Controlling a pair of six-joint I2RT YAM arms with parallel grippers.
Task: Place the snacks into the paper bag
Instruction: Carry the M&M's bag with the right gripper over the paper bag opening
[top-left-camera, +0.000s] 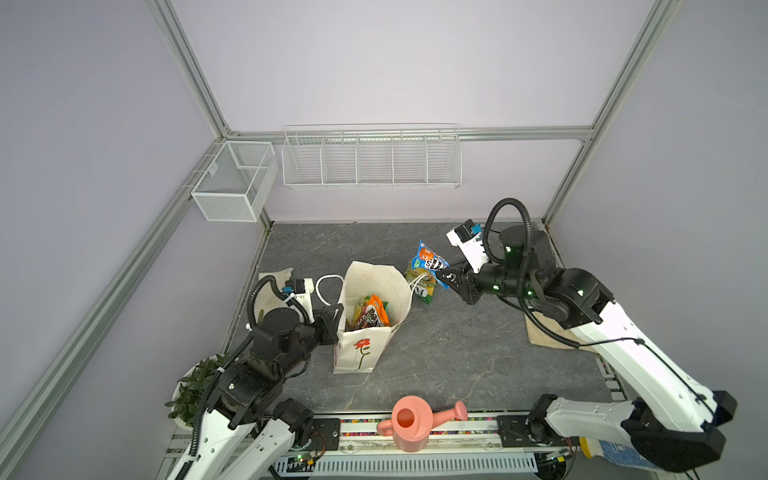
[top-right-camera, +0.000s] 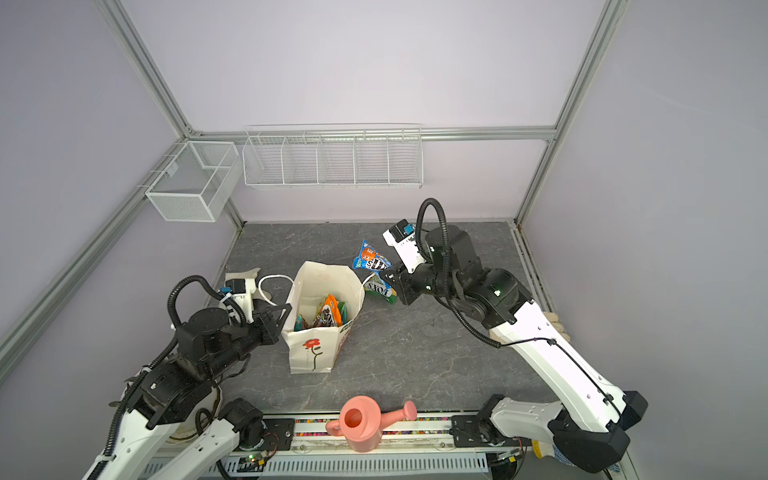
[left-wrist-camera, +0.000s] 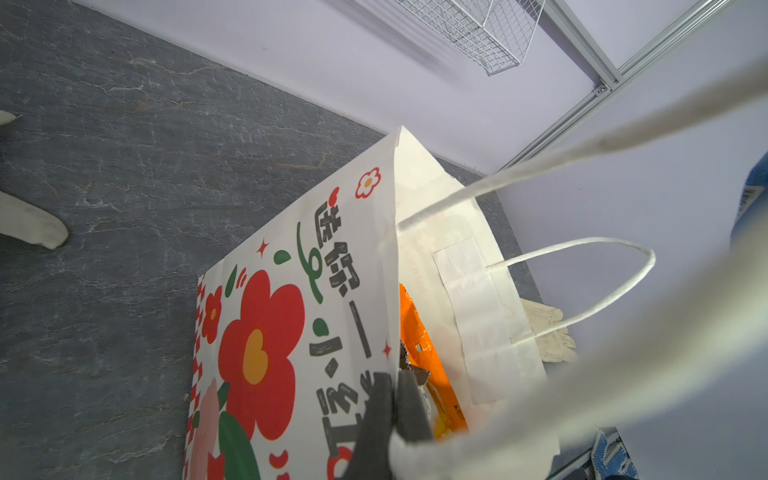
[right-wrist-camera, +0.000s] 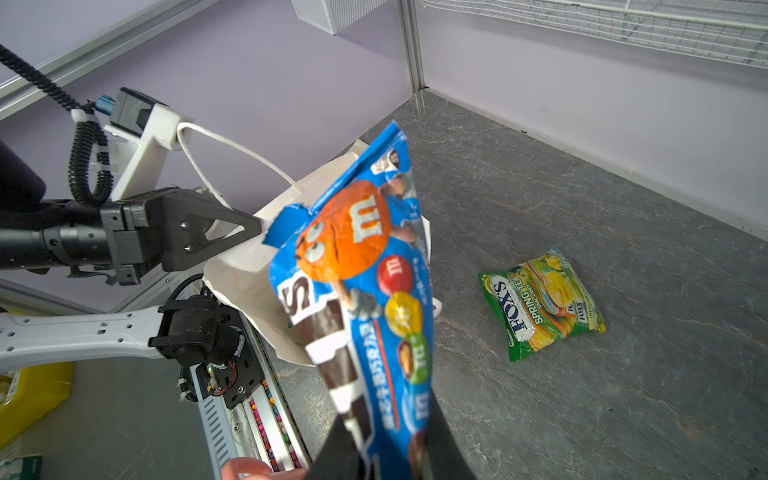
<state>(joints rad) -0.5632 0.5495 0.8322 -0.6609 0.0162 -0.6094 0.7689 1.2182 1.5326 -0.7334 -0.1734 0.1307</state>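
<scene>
Grey marbled tabletop (top-left-camera: 457, 353), paper bag (top-left-camera: 359, 353) standing upright, green FOX'S packet (right-wrist-camera: 540, 303) lying near, beige cloth (top-left-camera: 538, 337)

**Tall cream-white paper bag** (top-left-camera: 360, 353) with white cord handles and a red flower on a green stem drawn on its front. It stands upright on the table with its mouth open, and the left gripper (left-wrist-camera: 392, 399) pinches one side wall at the rim. An orange glossy packet (top-left-camera: 376, 306) stands inside among other packs.

**Small blue M&M's pack** (right-wrist-camera: 365, 270). It is clear of the table beside the bag's far rim, clamped at one end by the right gripper (top-left-camera: 444, 277).

**Green-yellow FOX'S packet** (right-wrist-camera: 540, 303). It lies flat on the table just outside the bag.
</scene>
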